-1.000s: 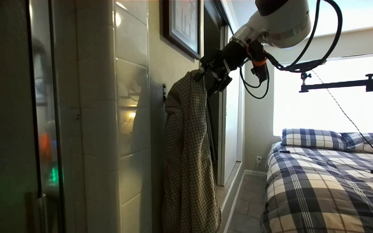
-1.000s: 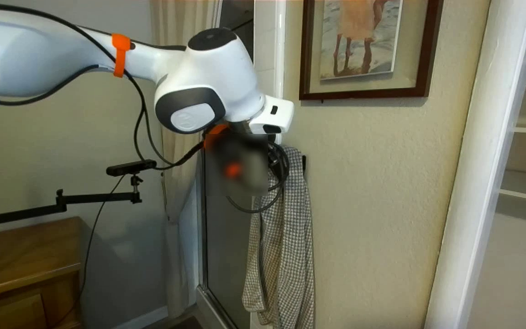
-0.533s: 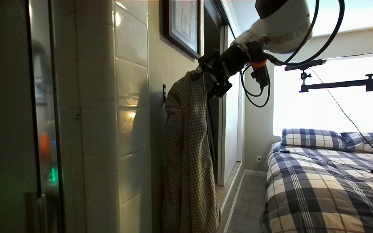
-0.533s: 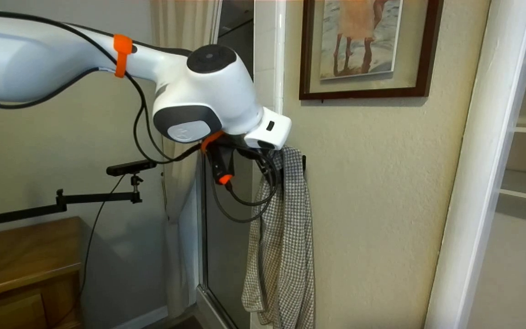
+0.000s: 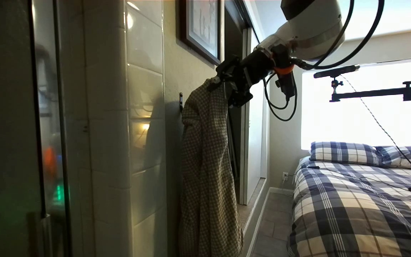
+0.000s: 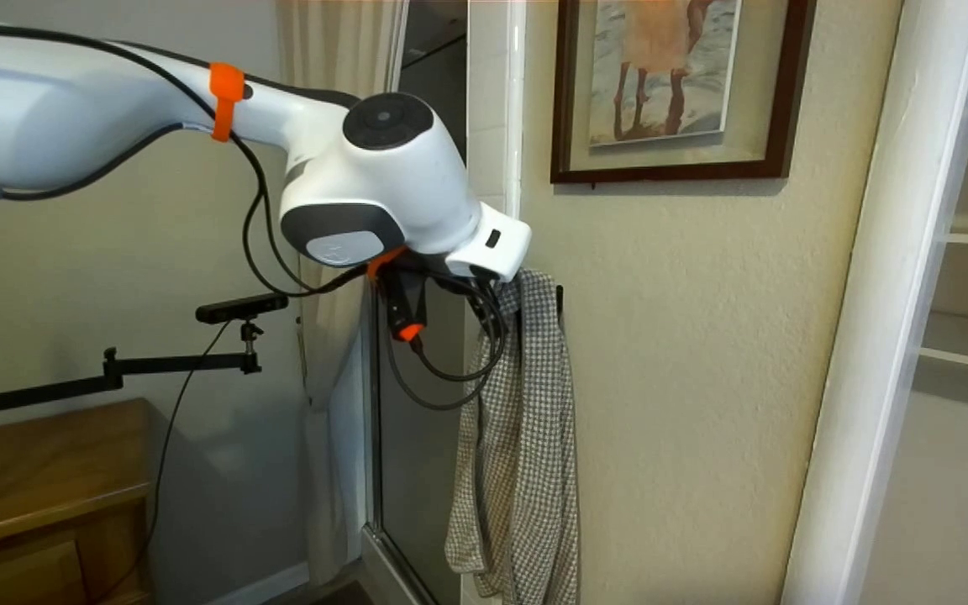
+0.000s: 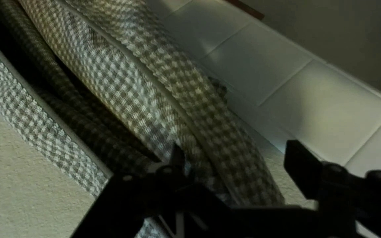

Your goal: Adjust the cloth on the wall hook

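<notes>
The long checked grey-beige cloth [image 5: 209, 160] hangs in folds along the wall in both exterior views. Just left of its top, the dark wall hook [image 5: 181, 101] shows in part against the wall; the cloth covers the rest. My gripper [image 5: 223, 93] reaches down to the upper end of the cloth from the room side. Seen from the wrist, the gripper [image 7: 237, 158] has its jaws apart, with a fold of cloth [image 7: 210, 132] running between them. The left fingertip lies against or in front of the cloth; the right one stands clear of it, with a gap.
A framed picture [image 6: 669, 173] hangs on the wall above the cloth. A tiled wall edge [image 5: 146, 150] and a glass shower door [image 6: 417, 470] lie beside it. A closet opening, a plaid bed [image 5: 355, 207] and a camera arm [image 6: 181, 364] are farther off.
The wrist has dropped and tilted, and the fingertips have shifted slightly toward the wall at the cloth's top. The jaws look slightly narrower. The cloth hangs almost as before.
</notes>
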`<state>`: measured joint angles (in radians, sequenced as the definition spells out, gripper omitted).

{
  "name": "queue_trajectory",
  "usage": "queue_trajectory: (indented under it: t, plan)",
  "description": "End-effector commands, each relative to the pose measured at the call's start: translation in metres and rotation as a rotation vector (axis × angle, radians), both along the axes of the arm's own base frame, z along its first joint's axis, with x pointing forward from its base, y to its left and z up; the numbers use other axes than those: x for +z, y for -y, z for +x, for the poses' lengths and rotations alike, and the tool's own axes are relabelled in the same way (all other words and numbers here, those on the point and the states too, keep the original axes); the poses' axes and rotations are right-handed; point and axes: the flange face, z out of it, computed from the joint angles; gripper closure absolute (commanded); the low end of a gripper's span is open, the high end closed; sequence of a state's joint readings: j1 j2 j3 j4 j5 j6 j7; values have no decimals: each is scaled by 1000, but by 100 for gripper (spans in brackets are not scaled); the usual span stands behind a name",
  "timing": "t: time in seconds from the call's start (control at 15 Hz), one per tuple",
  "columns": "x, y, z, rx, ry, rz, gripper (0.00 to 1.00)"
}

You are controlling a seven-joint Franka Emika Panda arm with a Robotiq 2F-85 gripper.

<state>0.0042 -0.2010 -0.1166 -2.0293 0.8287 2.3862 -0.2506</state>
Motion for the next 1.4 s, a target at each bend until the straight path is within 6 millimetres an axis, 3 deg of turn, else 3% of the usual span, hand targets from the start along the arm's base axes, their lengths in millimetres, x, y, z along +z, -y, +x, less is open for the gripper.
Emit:
queue_trajectory:
  t: [0.0, 0.2, 0.47, 0.93, 1.33]
  plan:
    - [-1, -5, -8, 11, 39, 7, 53]
    - [0, -6, -10, 19, 45, 6, 73]
    - [20, -9, -21, 31, 52, -35, 99]
    - [70, -8, -28, 84, 147, -177, 99]
    - [75, -9, -5, 196, 260, -300, 99]
